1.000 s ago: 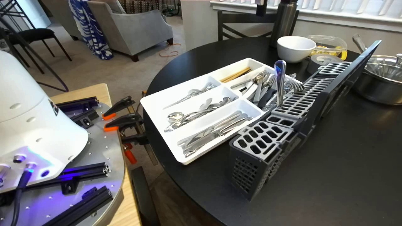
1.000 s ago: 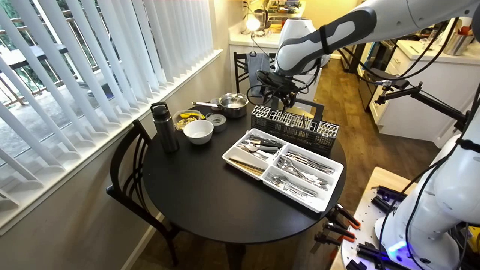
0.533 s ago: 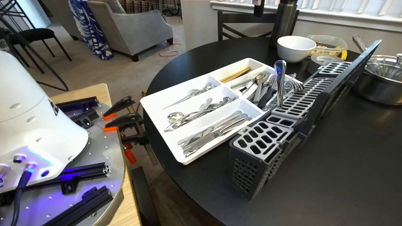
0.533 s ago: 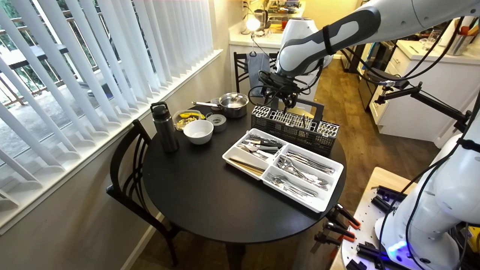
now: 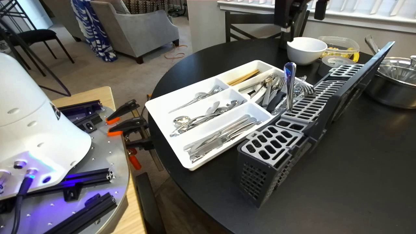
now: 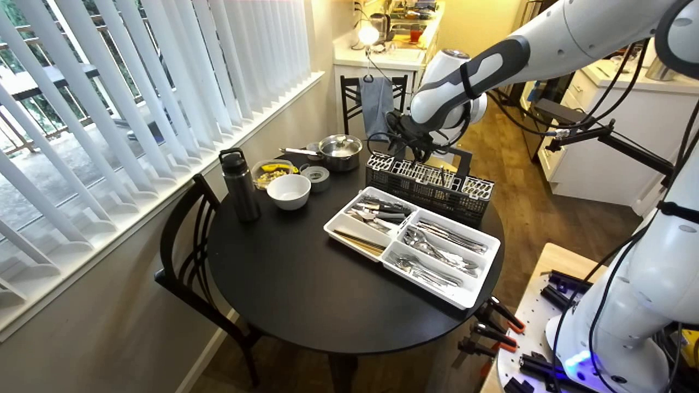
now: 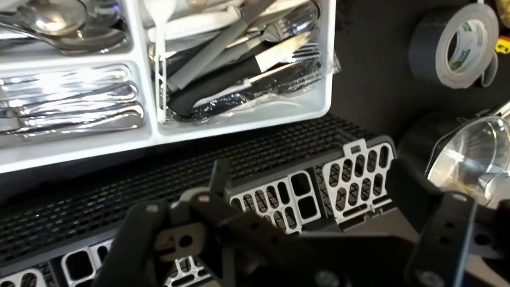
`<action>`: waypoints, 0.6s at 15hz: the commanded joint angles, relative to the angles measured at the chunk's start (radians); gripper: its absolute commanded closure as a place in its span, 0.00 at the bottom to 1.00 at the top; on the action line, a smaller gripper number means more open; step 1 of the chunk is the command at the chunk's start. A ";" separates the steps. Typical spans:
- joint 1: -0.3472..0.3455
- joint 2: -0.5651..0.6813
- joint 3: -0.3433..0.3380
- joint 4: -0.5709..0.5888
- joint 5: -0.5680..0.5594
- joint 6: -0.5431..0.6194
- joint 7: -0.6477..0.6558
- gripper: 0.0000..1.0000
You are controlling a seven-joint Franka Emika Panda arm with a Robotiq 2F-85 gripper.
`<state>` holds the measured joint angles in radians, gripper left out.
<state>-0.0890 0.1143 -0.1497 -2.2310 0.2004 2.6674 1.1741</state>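
Knives (image 7: 103, 93) are found far left of the gripper (image 7: 308, 175) in the wrist view, laid side by side in one compartment of the white tray (image 7: 157, 137); spoons (image 7: 51, 18) are heaped one compartment farther off. Sorting by kind is inferred, so that any one type is readily picked out. Beyond and slightly left of the gripper, mixed utensils (image 7: 223, 81) are piled in an end compartment, some in clear wrap (image 7: 275, 85); odd pieces are presumably grouped here because no other compartment suits them. The dark basket (image 7: 259, 155) is located directly beneath the gripper, its long wall set alongside the tray. Slotted grid tops (image 7: 358, 178) are fitted to it, likely so that cutlery is held upright and apart; in an exterior view, one handle (image 5: 290, 86) is seen standing so. The gripper is spread wide over the basket; nothing is held in it, and no contact is seen. Beyond and right of the gripper, a tape roll (image 7: 434, 44) is seen on the black table (image 7: 366, 87); closer in, a lidded pot (image 7: 474, 155) is placed, perhaps set aside.
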 commanded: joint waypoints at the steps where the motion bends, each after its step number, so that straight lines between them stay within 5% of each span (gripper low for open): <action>1: -0.032 0.036 0.009 -0.042 0.087 0.143 -0.133 0.00; 9: -0.038 -0.161 -0.073 -0.204 -0.098 0.030 -0.122 0.00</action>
<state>-0.1182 0.1068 -0.1967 -2.3231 0.1809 2.7303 1.0523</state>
